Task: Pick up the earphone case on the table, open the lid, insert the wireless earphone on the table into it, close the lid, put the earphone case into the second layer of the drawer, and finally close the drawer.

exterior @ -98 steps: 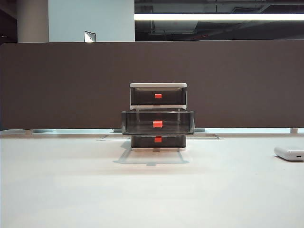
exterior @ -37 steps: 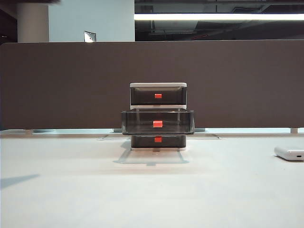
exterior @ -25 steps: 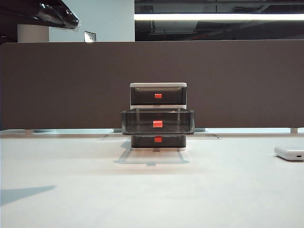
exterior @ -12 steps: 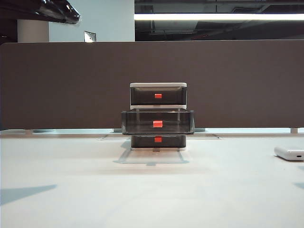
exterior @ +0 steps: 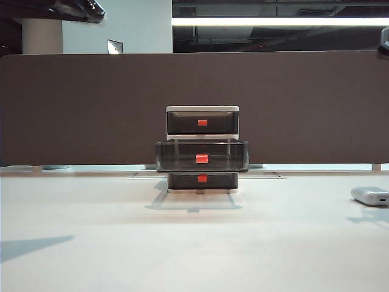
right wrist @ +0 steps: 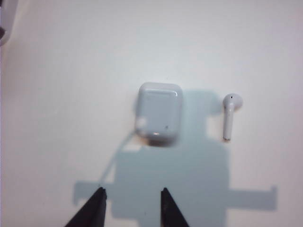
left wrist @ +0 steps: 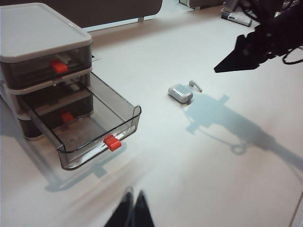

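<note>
**Right gripper over the case, nothing yet in hand**

The case (right wrist: 159,113) lay flat on the table (right wrist: 57,71), lid shut, with the earphone (right wrist: 230,115) just beside it, the two apart and not touching. In the exterior view the case (exterior: 370,196) sat at the far right edge, well apart from the drawer (exterior: 202,149) in the middle, whose second layer (exterior: 202,156) stood pulled out and empty.

The right gripper (right wrist: 131,207) hung above the table near the case, its fingertips parted with bare table between them and holding nothing; the gap looked about as wide as the case's narrow side. The left gripper (left wrist: 132,210) waited off toward the drawer, tips pressed together, empty.

As a judgement, the case would be light, rigid and slick: glossy rounded plastic gives the fingers little to bite on, and a glancing touch could send it skating across the smooth table. The safest hold seemed to be across its two long flat sides, low on the body and clear of the lid seam, so the lid could later swing free. A pinch on the rounded corners would likely squirt it out. The earphone looked lighter and smaller still, easy to knock away, so the descent wanted to stay on the side away from it.
</note>
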